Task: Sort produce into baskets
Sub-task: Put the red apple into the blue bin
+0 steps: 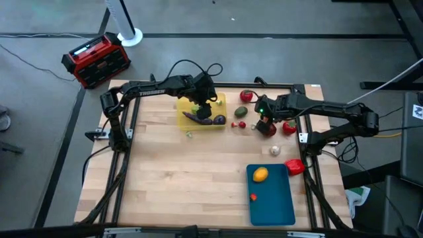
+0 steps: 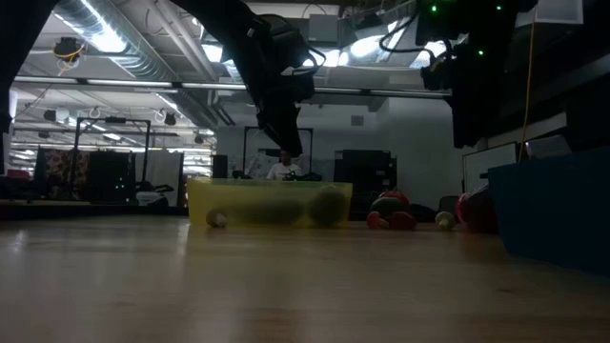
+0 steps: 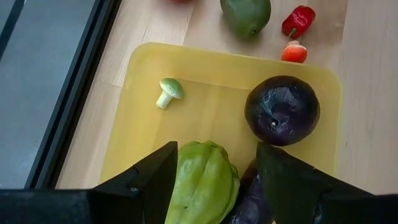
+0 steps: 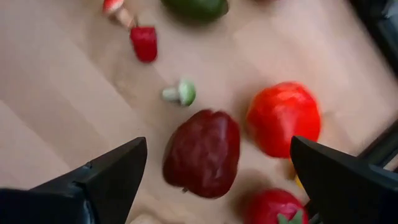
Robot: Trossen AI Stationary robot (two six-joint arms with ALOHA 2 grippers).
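Observation:
My left gripper (image 1: 203, 109) hangs open above the yellow tray (image 1: 221, 99); the low view (image 2: 286, 133) shows it clear of the tray. In the left wrist view, its fingers (image 3: 214, 152) stand on either side of a green pepper (image 3: 202, 183). The pepper lies in the tray beside a round purple vegetable (image 3: 282, 110), an eggplant (image 3: 252, 202) and a small green mushroom (image 3: 169, 91). My right gripper (image 1: 266, 125) is open over a dark red fruit (image 4: 202, 152) on the table, next to a red tomato (image 4: 283, 118). The teal tray (image 1: 277, 208) holds an orange fruit (image 1: 260, 174) and a small red piece (image 1: 253, 196).
Loose on the table are a green fruit (image 1: 240, 112), a red tomato (image 1: 247, 96), small red pieces (image 1: 241, 124), a white garlic (image 1: 274, 151) and a red pepper (image 1: 295, 166) by the teal tray's right rim. A red-and-black box (image 1: 96, 59) stands off the table's far left corner.

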